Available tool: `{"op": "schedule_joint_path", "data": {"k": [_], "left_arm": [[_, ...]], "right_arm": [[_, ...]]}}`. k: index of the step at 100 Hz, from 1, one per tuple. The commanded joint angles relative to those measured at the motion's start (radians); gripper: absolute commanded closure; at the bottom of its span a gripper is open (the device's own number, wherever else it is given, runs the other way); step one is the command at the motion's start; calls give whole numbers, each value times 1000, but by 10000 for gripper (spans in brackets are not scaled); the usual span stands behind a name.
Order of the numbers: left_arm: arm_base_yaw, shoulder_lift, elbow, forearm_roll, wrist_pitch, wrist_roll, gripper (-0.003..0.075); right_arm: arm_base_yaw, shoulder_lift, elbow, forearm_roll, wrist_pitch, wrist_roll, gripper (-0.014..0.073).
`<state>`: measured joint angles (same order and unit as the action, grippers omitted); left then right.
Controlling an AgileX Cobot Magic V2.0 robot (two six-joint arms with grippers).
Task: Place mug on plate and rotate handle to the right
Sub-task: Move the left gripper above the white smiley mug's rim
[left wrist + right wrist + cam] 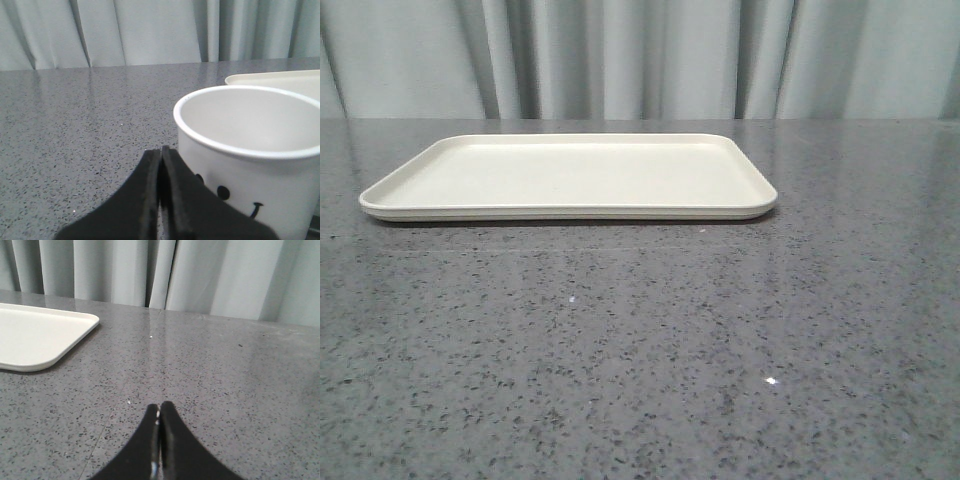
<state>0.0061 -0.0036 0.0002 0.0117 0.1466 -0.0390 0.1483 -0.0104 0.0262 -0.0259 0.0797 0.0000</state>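
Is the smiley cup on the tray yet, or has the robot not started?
Nothing looks done yet. The flat cream-white rectangular tray holds nothing in the front view. The white smiley-face mug stands on the grey speckled table, right beside the left hand, which is shut and not gripping it. The right hand is shut too. Left: grab, place, turn the handle, which I cannot see.

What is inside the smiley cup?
Nothing that shows. The left wrist view looks into the mug and sees only bare white inner wall. The very bottom is hidden behind its near rim, so something small down there cannot be ruled out.
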Motion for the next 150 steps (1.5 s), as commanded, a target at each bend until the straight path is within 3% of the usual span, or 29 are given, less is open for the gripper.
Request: {"op": "schedule_joint_path", "data": {"k": [1, 73, 107, 123, 150], "left_arm": [[2, -30, 10, -1, -77, -1, 740], [2, -30, 10, -1, -77, -1, 740], [2, -30, -49, -66, -95, -1, 740], [2, -23, -152, -124, -57, -19, 740], [2, 105, -385, -206, 204, -19, 740]], "right_arm": [[-6, -21, 1, 0, -86, 0, 659], [-6, -21, 2, 0, -86, 0, 659], [-6, -21, -13, 3, -250, 8, 659], [-6, -18, -114, 26, -150, 8, 659], [-6, 67, -358, 26, 153, 8, 659]]}}
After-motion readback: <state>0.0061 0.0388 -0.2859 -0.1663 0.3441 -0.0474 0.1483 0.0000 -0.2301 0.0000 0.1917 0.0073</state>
